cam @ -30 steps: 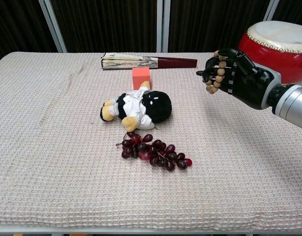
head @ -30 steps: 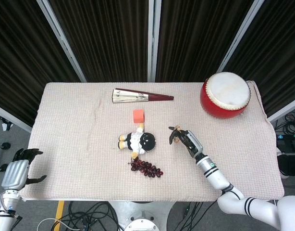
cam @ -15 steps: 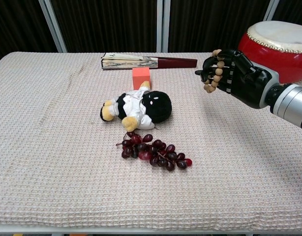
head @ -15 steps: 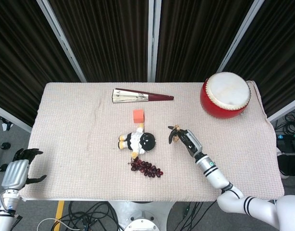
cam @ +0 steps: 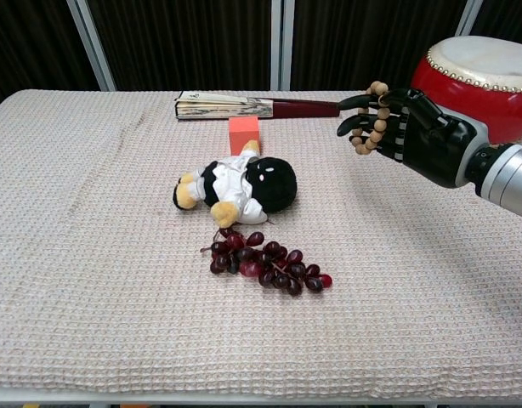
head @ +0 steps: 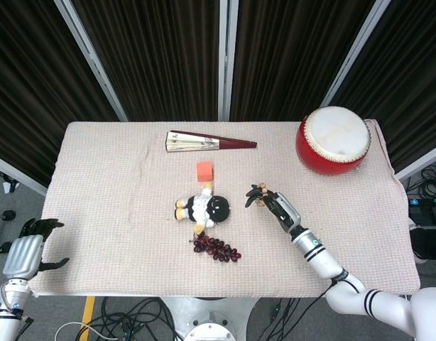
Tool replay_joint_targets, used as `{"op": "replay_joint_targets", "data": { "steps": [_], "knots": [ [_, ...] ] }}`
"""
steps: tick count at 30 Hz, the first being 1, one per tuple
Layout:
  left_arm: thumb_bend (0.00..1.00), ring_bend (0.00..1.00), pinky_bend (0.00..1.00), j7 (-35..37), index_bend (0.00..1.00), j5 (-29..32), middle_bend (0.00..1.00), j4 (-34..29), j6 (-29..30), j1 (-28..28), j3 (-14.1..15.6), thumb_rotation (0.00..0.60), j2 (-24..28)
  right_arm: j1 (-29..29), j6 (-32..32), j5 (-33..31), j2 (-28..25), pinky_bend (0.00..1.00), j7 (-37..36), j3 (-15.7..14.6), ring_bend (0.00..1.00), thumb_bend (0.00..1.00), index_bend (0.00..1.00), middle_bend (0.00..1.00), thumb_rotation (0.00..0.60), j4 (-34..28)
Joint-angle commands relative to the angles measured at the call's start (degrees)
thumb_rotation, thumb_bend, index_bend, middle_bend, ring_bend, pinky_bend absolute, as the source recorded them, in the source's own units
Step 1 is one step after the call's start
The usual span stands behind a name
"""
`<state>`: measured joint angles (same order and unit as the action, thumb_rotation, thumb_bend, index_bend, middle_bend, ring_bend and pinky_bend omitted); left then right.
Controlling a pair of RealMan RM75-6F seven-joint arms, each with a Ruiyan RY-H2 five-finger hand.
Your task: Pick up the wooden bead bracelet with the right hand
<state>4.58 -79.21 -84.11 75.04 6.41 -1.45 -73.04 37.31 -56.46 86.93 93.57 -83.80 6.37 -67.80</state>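
Wooden bead bracelet point(cam: 373, 119) is held up off the table point(head: 97, 185) by the right hand point(cam: 411, 133), looped over the dark fingers point(cam: 356, 104) w/ beads draped across them, approx. over the table's right half, between the middle and the right edge. No containers are seen anywhere, so nothing is held inside anything.

Vs. a sec ago: hand + bracelet have been shifted a bit up and toward the far edge, and the fingers are stretched out more, less curled. Everything else is unchanged.

Left hand point(head: 25, 252) is parked just off the near-left corner, nothing in it, fingers loosely apart.

Plush doll point(cam: 237, 183) is lying mid-table, purple grapes point(cam: 265, 263) just nearside of it, orange block point(cam: 242, 134) just farside. Folded fan point(cam: 254, 106) is laid by the far edge, red drum point(cam: 482, 72) at the far-right corner.
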Motion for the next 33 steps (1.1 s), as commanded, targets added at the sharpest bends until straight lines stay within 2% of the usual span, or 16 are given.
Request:
{"op": "replay_joint_targets", "data": {
  "steps": [1,19,29,30,32,33],
  "knots": [
    [0.00,0.11,0.06,0.03,0.26,-0.01,0.16,-0.01,0.01,0.01,0.00,0.600,0.02,0.07,-0.59,0.68,-0.07,0.00,-0.70,-0.36,0.00,1.00,0.34,0.45,0.211,0.32],
    [0.00,0.11,0.06,0.26,0.26,-0.16,0.16,0.19,0.24,-0.05,0.07,0.600,-0.05,1.14,-2.53,3.84,-0.27,0.00,-5.93,-3.01,0.00,1.00,0.22,0.36,0.208,3.24],
    [0.00,0.11,0.06,0.09,0.26,-0.22,0.16,0.04,0.22,0.10,0.01,0.600,0.04,0.93,-3.81,3.57,-0.40,0.00,-6.00,-3.37,0.00,1.00,0.21,0.37,0.207,3.54],
    [0.00,0.11,0.06,0.03,0.26,-0.19,0.16,-0.01,0.17,0.13,-0.01,0.600,0.05,0.90,-3.84,3.50,-0.46,0.00,-6.22,-3.43,0.00,0.97,0.21,0.38,0.207,3.41],
    [0.00,0.11,0.06,-0.12,0.26,-0.18,0.16,-0.15,0.10,0.18,0.01,0.600,0.12,0.93,-3.96,3.63,-0.58,0.00,-6.56,-3.62,0.00,0.84,0.21,0.41,0.208,3.29],
    [0.00,0.11,0.06,-0.17,0.26,-0.17,0.16,-0.19,0.04,0.22,0.01,0.600,0.14,0.96,-3.91,3.65,-0.61,0.00,-6.57,-3.71,0.00,0.72,0.21,0.42,0.210,3.26]
  ]
}}
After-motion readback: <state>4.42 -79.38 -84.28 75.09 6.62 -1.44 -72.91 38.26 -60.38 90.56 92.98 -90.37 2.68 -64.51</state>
